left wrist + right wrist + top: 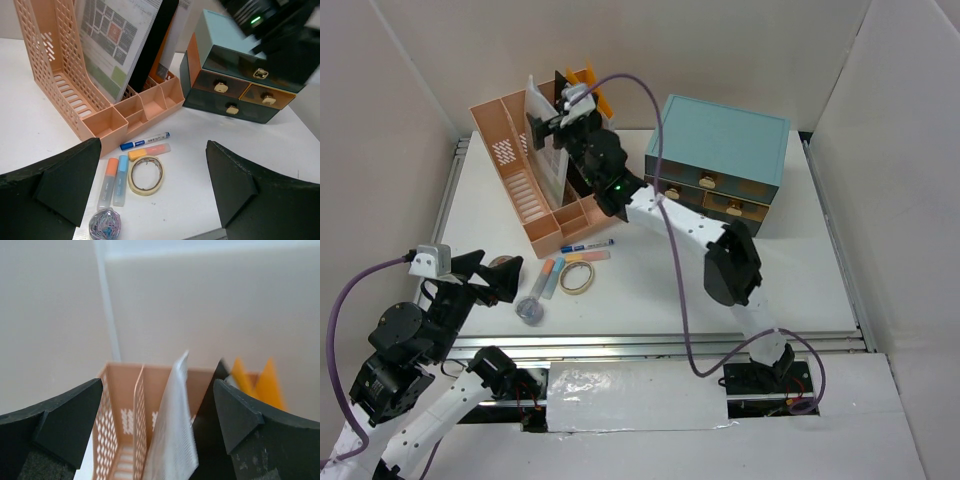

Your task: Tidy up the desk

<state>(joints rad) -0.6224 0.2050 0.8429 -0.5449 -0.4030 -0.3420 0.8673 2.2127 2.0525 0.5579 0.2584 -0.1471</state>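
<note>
The left gripper [152, 167] is wide open and holds nothing. Just in front of it, on the white desk [30, 125], lie a tape roll [146, 175], three fat markers [109, 185] and a small tangled ball [105, 225]. The right gripper [157, 390] is wide open too, with nothing in it. Under it stands the pink file organizer [122, 415]. A white sheet [172, 430] and a black folder [210, 425] stick up toward its fingers. The desk lies below it.

White desk [800, 290], pink perforated file rack [510, 165], teal drawer cabinet [725, 135] with gold knobs [221, 87], beige tape roll [131, 178], blue-capped marker [145, 141]
</note>
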